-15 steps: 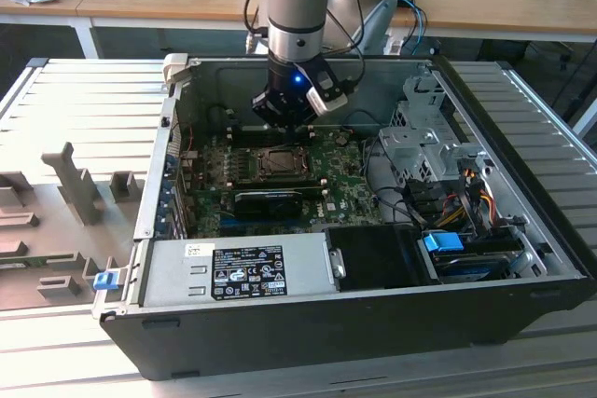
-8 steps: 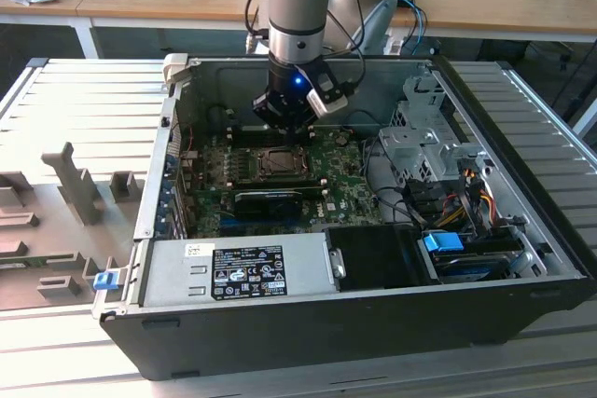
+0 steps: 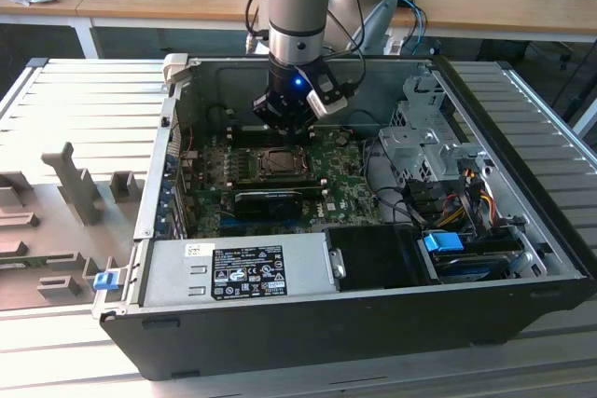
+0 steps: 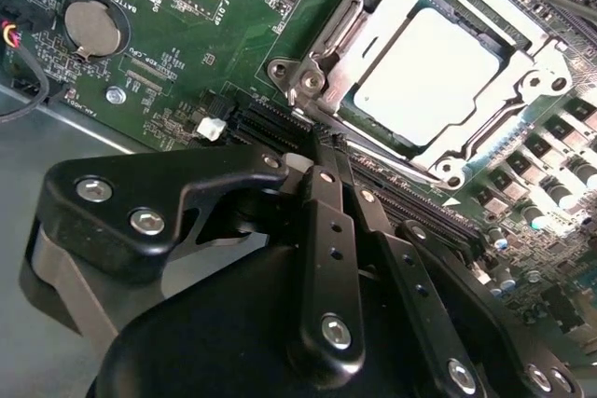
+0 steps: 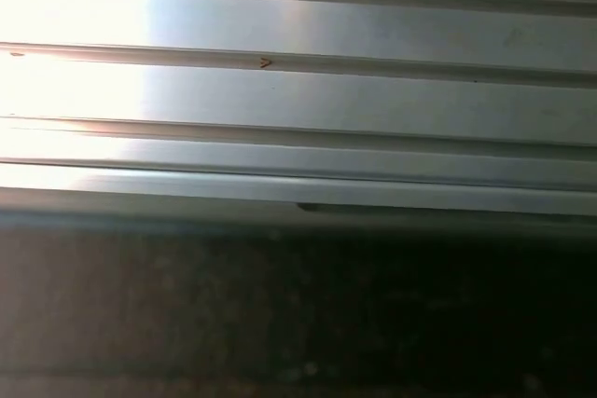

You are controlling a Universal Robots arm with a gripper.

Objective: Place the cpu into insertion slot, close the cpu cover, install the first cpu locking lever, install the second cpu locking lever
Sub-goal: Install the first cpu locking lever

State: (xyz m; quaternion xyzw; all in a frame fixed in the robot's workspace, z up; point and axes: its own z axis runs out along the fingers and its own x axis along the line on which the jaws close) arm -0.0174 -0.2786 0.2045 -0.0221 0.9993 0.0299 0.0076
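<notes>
One silver-grey square cpu [image 4: 427, 76] sits in my metal-rimmed insertion slot [image 4: 322, 44], framed by the dark silver cpu cover [image 4: 534, 70]; black fingers [image 4: 322, 170] pinched together, empty, poised beside it, presumably for levers.

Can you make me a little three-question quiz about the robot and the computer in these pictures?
1. True or false: the cpu already lies in the insertion slot, seen in the second wrist view.
2. Multiple choice: in the exterior view, the gripper hangs over A) the wooden desk, B) the motherboard inside the computer case, C) the blue drive latch.
3. Fill in: the cpu cover is shut down over the cpu, and the cpu's silver top shows through its square ____.

Key
1. True
2. B
3. window
</notes>
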